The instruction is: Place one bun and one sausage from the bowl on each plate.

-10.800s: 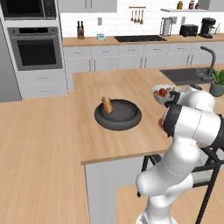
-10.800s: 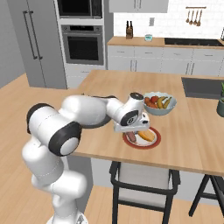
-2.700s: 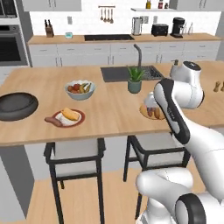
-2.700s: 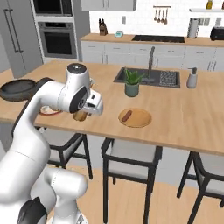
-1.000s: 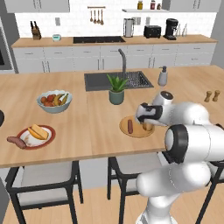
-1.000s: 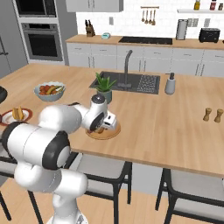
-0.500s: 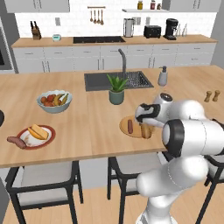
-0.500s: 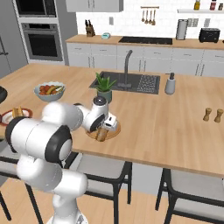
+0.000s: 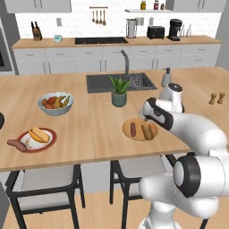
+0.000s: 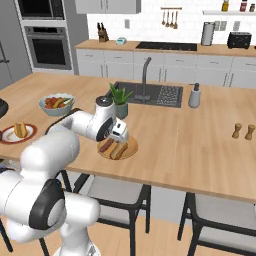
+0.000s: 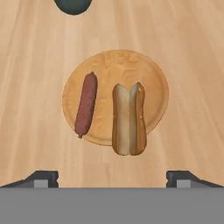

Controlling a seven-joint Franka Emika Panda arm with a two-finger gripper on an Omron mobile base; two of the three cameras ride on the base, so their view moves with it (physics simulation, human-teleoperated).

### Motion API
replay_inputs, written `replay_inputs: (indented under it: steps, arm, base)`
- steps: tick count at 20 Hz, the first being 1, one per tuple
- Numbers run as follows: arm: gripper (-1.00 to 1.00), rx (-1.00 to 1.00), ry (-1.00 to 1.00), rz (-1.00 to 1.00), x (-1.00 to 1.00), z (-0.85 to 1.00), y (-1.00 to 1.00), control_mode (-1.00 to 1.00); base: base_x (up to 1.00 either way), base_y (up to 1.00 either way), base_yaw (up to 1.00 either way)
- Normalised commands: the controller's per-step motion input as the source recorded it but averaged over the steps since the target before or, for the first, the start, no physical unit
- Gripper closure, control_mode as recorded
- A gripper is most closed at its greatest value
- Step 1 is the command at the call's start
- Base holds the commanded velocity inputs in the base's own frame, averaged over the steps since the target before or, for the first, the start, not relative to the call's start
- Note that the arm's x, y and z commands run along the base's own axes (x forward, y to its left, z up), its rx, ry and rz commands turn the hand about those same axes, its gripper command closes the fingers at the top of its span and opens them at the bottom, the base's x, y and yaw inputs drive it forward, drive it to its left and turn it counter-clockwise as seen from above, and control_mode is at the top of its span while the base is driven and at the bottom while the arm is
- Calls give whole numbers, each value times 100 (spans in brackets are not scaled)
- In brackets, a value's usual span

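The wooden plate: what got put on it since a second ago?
The tool let go of a bun and lifted, open; the bun now lies beside the sausage on the wooden plate. The sausage and the red-rimmed plate stayed put.

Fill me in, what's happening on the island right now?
The arm's gripper hangs open above the wooden plate, holding nothing. A sausage and a split bun lie side by side on that plate, the bun's end poking over the rim. Over in the left base view, the red-rimmed plate carries another bun, and a second sausage rests at its edge. Both plates look served, so the job seems about done.
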Motion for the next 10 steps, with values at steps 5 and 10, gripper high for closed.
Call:
replay_inputs:
  steps: [5,10]
  arm:
    - [-100,0,10,-2,-100,100,0,-100]
    - [-100,0,23,0,-100,53,27,-100]
  base:
    - [0,0,0]
    - [0,0,0]
